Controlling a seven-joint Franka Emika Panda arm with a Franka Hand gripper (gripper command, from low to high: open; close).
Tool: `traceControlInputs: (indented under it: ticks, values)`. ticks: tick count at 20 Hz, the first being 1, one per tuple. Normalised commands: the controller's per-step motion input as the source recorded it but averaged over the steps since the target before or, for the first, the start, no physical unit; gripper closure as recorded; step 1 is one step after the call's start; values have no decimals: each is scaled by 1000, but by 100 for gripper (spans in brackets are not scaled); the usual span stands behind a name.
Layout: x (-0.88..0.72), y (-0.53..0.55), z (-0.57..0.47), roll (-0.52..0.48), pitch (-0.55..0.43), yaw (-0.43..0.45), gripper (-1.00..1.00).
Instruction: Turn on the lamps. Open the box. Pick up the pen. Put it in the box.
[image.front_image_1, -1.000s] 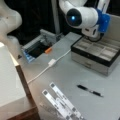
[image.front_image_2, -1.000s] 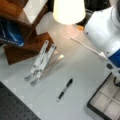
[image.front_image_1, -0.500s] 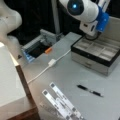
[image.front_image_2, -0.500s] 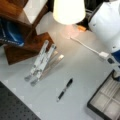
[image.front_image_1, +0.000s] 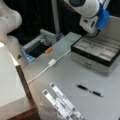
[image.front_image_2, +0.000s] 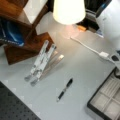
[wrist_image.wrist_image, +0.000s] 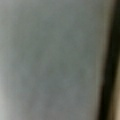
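Black pen (image.front_image_1: 89, 90) with pale band, grey-compartmented black-rimmed box (image.front_image_1: 96, 53), glowing cream lampshade (image.front_image_2: 69, 11), orange button (image.front_image_1: 48, 50)

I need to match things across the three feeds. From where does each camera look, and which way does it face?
Front view: high, looking down across the table at the open box, pen and arm.
Front view: high, from opposite the lit lamp, looking down on the pen; white arm at right edge.
Wrist view: close on a blurred grey surface; gripper not visible.
Both front views share pen and box.

box (image.front_image_2: 105, 100) cut by frame edge, fingers hidden behind arm (image.front_image_1: 92, 15), wrist view a grey blur
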Motion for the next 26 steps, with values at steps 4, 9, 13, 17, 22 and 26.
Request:
traceControlInputs:
  ticks: [4, 9, 13, 17, 22, 26]
  values:
    - [-122, 285, 72, -225, -72, 24, -100]
    - [-143, 323, 44, -266, -56, 23, -100]
    - [-98, 252, 46, -285, -55, 17, -100]
    - [-63, 158, 66, -255, -59, 28, -100]
    - [-41, 94, 96, -197, -46, 31, -100]
    - [-57, 110, 156, -198, -15, 26, -100]
